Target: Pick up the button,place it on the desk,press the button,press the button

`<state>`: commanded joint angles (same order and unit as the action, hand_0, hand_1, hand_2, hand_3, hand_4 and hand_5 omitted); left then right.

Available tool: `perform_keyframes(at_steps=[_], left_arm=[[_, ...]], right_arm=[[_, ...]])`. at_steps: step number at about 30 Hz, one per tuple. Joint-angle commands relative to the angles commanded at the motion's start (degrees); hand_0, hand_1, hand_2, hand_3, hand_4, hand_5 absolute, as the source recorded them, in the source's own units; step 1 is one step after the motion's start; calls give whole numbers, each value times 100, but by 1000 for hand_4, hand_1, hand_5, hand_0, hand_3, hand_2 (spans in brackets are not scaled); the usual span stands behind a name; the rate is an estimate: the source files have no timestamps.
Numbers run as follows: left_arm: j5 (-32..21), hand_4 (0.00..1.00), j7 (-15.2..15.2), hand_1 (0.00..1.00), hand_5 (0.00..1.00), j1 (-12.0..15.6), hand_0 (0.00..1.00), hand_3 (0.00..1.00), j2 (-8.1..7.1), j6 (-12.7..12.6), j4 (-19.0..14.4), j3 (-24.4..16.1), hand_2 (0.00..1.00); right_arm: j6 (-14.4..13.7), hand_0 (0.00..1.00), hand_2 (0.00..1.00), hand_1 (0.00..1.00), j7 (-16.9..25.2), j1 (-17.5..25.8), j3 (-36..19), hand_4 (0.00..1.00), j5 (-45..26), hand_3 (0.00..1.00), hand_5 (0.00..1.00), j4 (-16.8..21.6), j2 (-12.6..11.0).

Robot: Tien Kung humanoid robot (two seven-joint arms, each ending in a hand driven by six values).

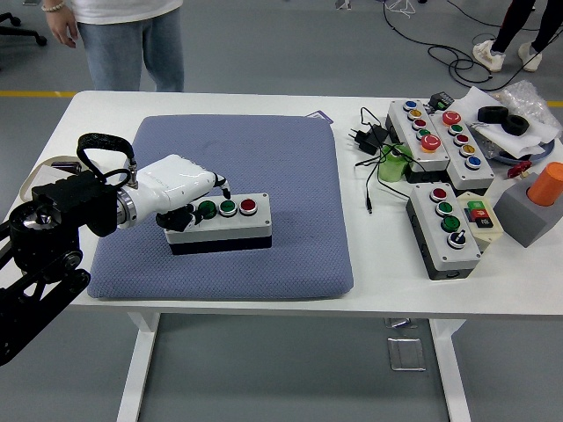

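A grey button box with two green buttons and a red one in view lies on the blue-grey pad. My white left hand sits over the box's left end and hides its top there. Its fingers curl along the far side, and the thumb is down at the near left. The box rests flat on the pad. My right hand is out of sight.
Several more button boxes, a black plug with cable, a green item and an orange cylinder on a grey block crowd the table's right side. A person stands at the far left edge.
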<state>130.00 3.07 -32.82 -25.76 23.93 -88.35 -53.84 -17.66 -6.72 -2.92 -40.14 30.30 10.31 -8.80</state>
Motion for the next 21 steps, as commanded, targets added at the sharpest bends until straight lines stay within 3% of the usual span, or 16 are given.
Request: perform_keyframes(at_steps=[21], left_arm=[[0,489,26,2,2,-164,23,746,11,50,316,411,2]], right_arm=[[2,631,540,489,1,-20,-5,259,14,583,14,0,-6]])
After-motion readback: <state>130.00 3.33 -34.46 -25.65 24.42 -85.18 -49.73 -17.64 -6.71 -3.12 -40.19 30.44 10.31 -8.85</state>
